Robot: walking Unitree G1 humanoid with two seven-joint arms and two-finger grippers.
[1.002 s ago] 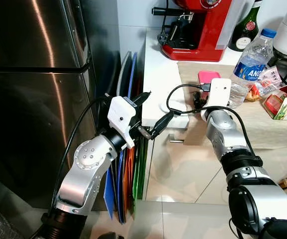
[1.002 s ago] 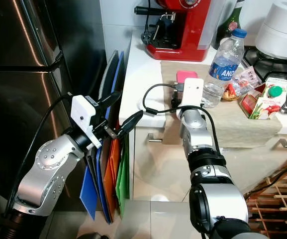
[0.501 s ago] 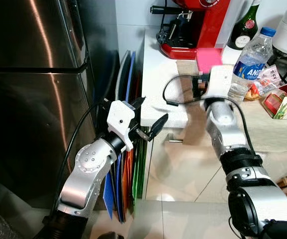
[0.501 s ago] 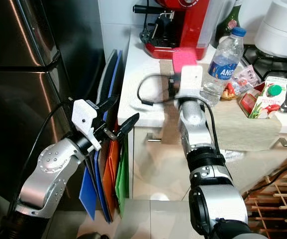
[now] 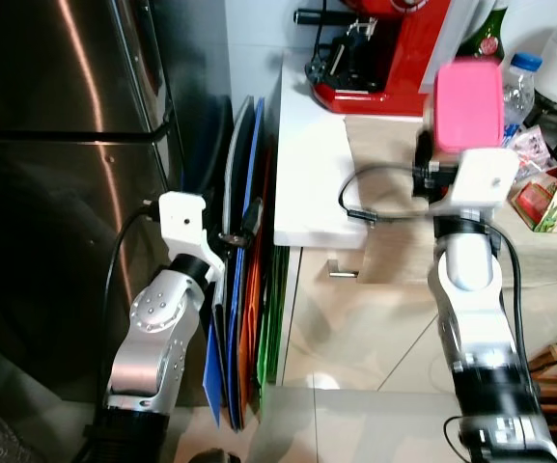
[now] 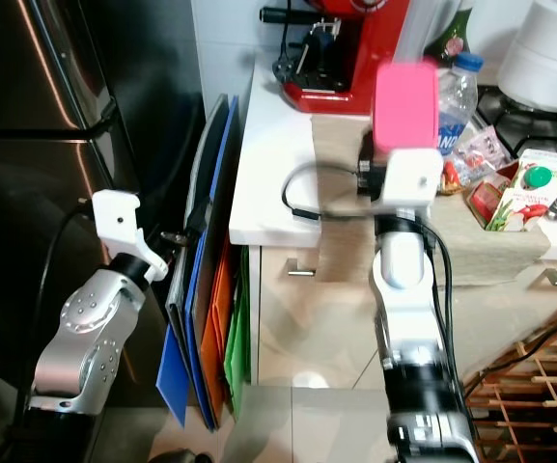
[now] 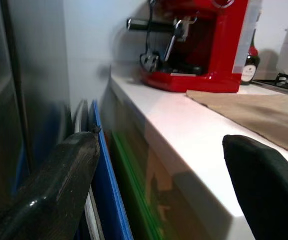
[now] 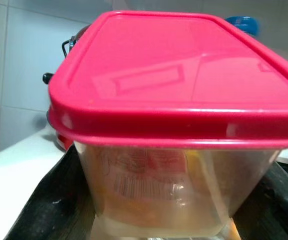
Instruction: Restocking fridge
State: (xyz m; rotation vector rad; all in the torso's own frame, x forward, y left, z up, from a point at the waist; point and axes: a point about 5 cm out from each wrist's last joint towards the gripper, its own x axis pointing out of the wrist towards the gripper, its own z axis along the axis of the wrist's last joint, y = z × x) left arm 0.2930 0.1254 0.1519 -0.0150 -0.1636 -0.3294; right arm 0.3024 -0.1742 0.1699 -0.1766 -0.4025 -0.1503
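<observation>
Right jaws pinch the tub (image 5: 468,104), which I've now lifted clear above the counter (image 5: 312,183). Left gripper (image 7: 158,185), fingers spread, has swung toward the fridge (image 5: 56,193), so opening its door looks next.

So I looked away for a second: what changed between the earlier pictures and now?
The right end effector has lifted the pink-lidded box off the counter and holds it up high. The left end effector swung in toward the fridge, beside the coloured boards. The water bottle, carton and red coffee machine stayed put.
</observation>
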